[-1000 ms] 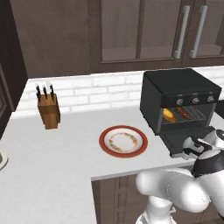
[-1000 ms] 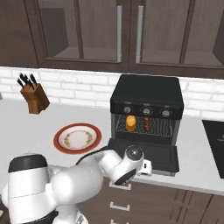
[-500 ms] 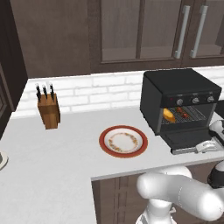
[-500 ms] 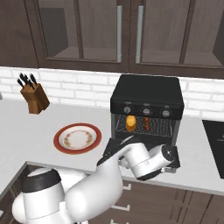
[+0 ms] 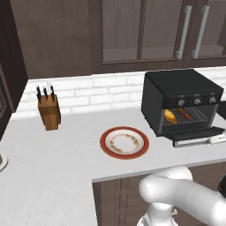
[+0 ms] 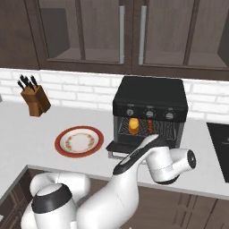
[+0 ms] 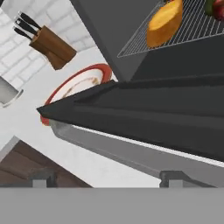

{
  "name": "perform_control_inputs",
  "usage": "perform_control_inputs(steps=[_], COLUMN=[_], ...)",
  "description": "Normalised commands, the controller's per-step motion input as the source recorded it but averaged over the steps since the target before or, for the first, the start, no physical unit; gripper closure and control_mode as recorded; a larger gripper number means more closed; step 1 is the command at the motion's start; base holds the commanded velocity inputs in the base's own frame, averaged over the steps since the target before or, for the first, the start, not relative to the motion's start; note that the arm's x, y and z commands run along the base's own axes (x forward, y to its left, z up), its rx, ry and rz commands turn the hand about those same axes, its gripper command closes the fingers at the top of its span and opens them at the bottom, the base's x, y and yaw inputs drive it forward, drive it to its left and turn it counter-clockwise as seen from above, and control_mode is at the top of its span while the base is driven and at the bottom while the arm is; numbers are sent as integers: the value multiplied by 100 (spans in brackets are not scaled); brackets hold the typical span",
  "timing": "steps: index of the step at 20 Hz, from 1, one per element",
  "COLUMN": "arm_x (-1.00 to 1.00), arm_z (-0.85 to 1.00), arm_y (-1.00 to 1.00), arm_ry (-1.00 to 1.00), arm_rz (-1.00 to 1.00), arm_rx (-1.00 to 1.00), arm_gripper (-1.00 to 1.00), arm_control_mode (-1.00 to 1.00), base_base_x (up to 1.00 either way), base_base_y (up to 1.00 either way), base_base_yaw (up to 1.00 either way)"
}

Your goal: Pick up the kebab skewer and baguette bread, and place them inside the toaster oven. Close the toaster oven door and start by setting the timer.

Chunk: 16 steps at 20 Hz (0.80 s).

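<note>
The black toaster oven (image 5: pixel 181 95) (image 6: pixel 150 96) stands on the counter with its door (image 5: pixel 194 133) (image 7: pixel 153 118) partly raised. The baguette bread (image 5: pixel 171 116) (image 6: pixel 133 125) (image 7: pixel 165 22) lies at the left of the wire rack. The kebab skewer (image 5: pixel 186 116) (image 7: pixel 216 8) lies to its right. In the hand view the door's silver handle (image 7: pixel 131 153) runs just in front of my gripper (image 7: pixel 107 180), which is open, a fingertip (image 7: pixel 41 177) showing at each side. In the right base view my arm (image 6: pixel 147 159) hides most of the door.
A red-rimmed plate (image 5: pixel 124 142) (image 6: pixel 79 141) (image 7: pixel 74 87) sits left of the oven. A knife block (image 5: pixel 48 112) (image 6: pixel 35 99) (image 7: pixel 50 46) stands by the tiled wall. A grey object (image 7: pixel 6 89) is far left of the plate. A black cooktop (image 6: pixel 219 150) lies right of the oven.
The arm has swung lower and to the right, bringing the hand up with the front edge of the rising door. The door is now partly raised; the food and plate have not moved.
</note>
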Motion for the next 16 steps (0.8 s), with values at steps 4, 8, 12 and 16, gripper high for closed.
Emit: perform_control_inputs(steps=[4,8,12,16], arm_x=[64,73,73,71], arm_z=[3,0,9,11], arm_y=[82,77,52,41], arm_ry=[-30,-22,-18,-15], arm_rz=[-4,-5,-5,-4], arm_rx=[0,0,0,0], arm_gripper=[-100,-100,-100,-100], arm_control_mode=[-100,-100,-100,-100], base_base_x=[0,0,0,0], base_base_y=[0,0,0,0], base_base_yaw=[0,0,0,0])
